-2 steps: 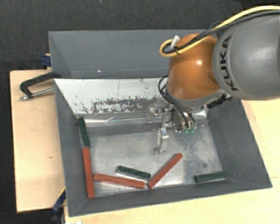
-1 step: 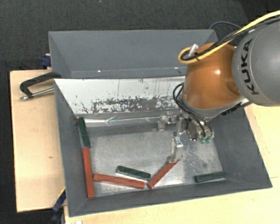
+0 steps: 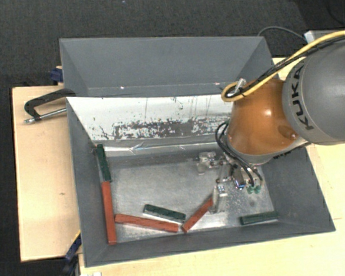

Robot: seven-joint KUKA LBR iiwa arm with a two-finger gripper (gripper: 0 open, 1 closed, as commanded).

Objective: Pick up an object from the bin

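From where I stand, the arm [image 3: 326, 100] comes in from the right of the frame. Its orange cover [image 3: 260, 122] hangs over the right half of the grey metal bin [image 3: 155, 62], with a yellow cable [image 3: 285, 64] looped across the top of it. Below the cover the gripper [image 3: 219, 195] points down to the bin floor, right of centre in the lower part of the frame. Whether the claw is spread or pressed together I cannot tell; the metal parts and small wires there run into one another.

The thing nearest to it is a short red stick [image 3: 197, 216]. It lies tilted on the floor, its upper right end just at the gripper's tip and its lower left end towards the bottom wall. I cannot tell if the two touch, and nothing is visibly pinched in the claw.

The lower left end of that stick meets the right end of a long red stick [image 3: 144, 223], which lies along the bottom wall. Just above the long one lies a dark green stick [image 3: 164, 212], slightly slanted.

Along the left wall a second red stick [image 3: 109, 212] runs up and down the frame. Another dark green stick [image 3: 103, 163] continues the line above it.

A third dark green stick [image 3: 259, 219] lies flat in the lower right corner of the floor, below and to the right of the gripper, apart from the rest.
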